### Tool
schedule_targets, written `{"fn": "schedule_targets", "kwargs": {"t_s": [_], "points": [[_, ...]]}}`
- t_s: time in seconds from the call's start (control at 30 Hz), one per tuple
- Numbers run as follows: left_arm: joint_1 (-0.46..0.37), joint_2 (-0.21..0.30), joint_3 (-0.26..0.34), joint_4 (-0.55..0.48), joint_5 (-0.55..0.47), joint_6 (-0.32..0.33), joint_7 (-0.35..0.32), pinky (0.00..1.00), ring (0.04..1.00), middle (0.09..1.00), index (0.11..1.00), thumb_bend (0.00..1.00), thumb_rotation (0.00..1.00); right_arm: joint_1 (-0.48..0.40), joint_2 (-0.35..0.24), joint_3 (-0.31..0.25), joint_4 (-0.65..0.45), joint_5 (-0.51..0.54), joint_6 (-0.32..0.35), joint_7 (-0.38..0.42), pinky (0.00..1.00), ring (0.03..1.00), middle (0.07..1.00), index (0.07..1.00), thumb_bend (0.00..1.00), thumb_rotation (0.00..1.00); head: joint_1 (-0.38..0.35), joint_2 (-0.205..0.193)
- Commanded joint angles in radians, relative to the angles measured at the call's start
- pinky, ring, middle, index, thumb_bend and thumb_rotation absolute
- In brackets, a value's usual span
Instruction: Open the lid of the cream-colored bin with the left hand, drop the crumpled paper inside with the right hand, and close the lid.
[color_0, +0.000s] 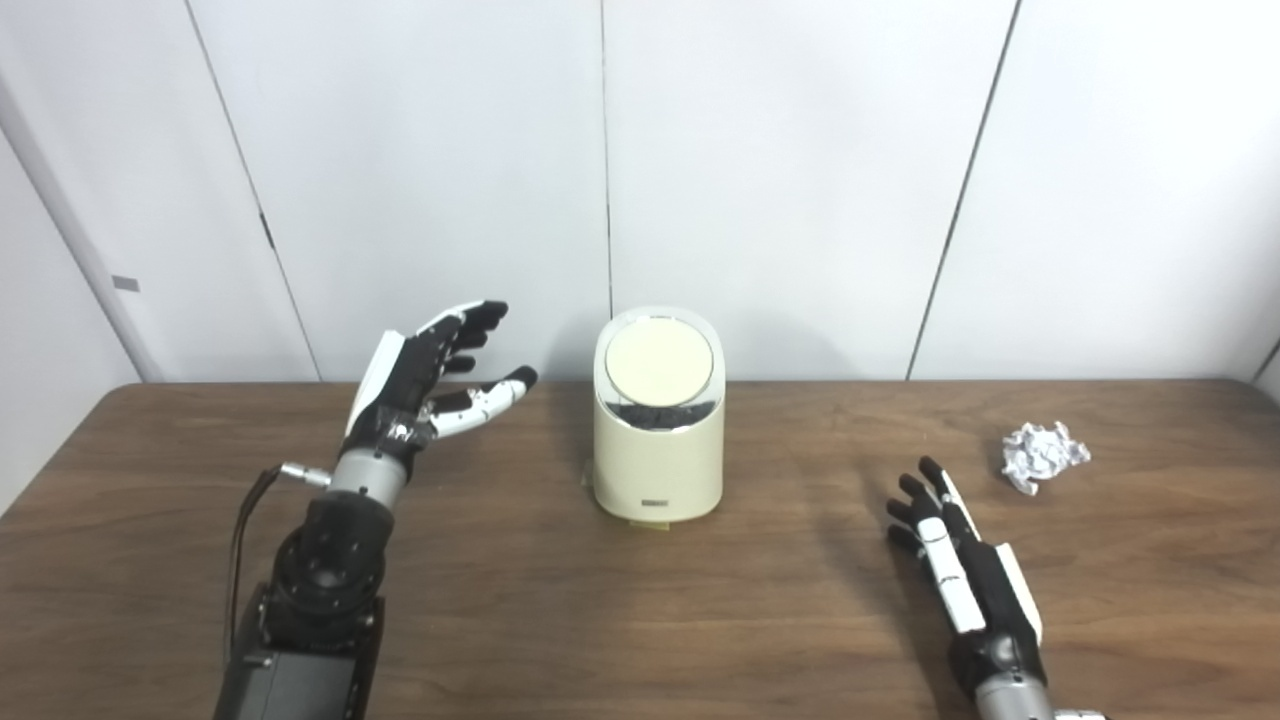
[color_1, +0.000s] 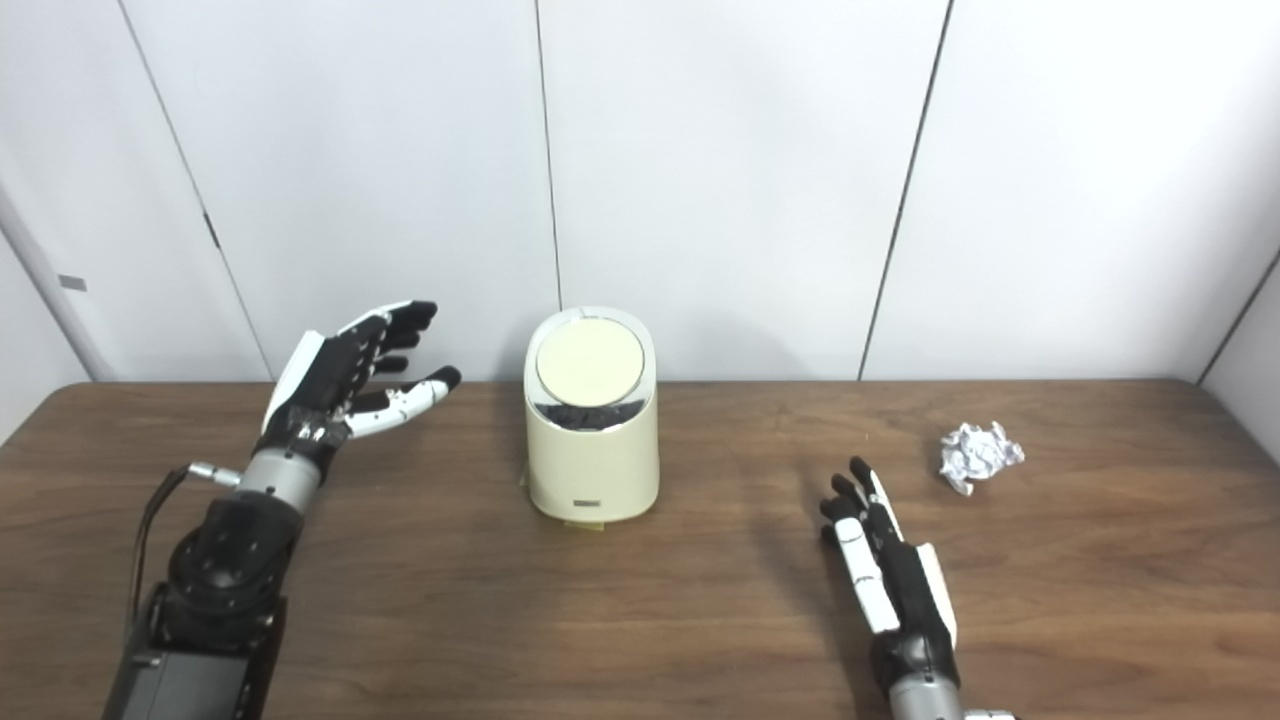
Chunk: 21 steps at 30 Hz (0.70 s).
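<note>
Clearly the paper (color_0: 1043, 455) is sitting at about 3 o'clock from the bin (color_0: 658, 440), looking light and crushable, so a soft pinch around its bulk should do. Both the left hand (color_0: 425, 385) and right hand (color_0: 955, 560) are hanging open, holding nothing, while the lid (color_0: 659, 362) is staying shut, hiding any contents

A bare test room or lab: plain white wall panels (color_0: 800, 180) behind a wood-grain surface (color_0: 640, 600).
</note>
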<state>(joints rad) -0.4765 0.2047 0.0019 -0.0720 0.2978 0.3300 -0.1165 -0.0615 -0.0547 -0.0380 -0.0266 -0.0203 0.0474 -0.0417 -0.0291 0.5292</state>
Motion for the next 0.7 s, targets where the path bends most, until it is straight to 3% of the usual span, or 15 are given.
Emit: {"fn": "schedule_targets", "kwargs": {"t_s": [0.0, 0.17, 0.33, 0.43, 0.67], "points": [[-0.075, 0.016, -0.017, -0.010, 0.023, -0.035, 0.019, 0.82, 0.859, 0.850, 0.860, 0.61, 0.17, -0.017, -0.001, 0.009, -0.003, -0.009, 0.001, 0.008, 0.84, 0.884, 0.930, 0.968, 0.43, 0.85, 0.000, 0.002], [-0.106, 0.023, -0.048, 0.016, 0.039, -0.031, 0.012, 0.83, 0.870, 0.855, 0.878, 0.71, 0.21, -0.020, 0.005, 0.005, -0.003, -0.003, 0.008, 0.005, 0.84, 0.876, 0.924, 0.962, 0.45, 0.83, -0.002, 0.001], [-0.149, 0.041, -0.084, 0.046, 0.067, -0.013, 0.000, 0.88, 0.910, 0.903, 0.969, 0.87, 0.25, -0.018, -0.001, 0.011, -0.002, -0.020, 0.004, 0.002, 0.83, 0.871, 0.920, 0.960, 0.43, 0.86, -0.004, 0.002], [-0.213, 0.063, -0.123, 0.083, 0.099, 0.028, -0.035, 0.88, 0.929, 0.926, 0.968, 0.93, 0.24, -0.018, 0.001, 0.009, 0.000, -0.018, 0.004, 0.002, 0.83, 0.870, 0.919, 0.957, 0.43, 0.86, -0.004, -0.001], [-0.344, 0.136, -0.282, 0.187, 0.241, 0.057, -0.119, 0.87, 0.990, 0.991, 1.000, 1.00, 0.29, -0.016, 0.002, 0.011, 0.003, -0.013, 0.003, 0.007, 0.84, 0.877, 0.920, 0.956, 0.43, 0.86, -0.006, 0.001]]}}
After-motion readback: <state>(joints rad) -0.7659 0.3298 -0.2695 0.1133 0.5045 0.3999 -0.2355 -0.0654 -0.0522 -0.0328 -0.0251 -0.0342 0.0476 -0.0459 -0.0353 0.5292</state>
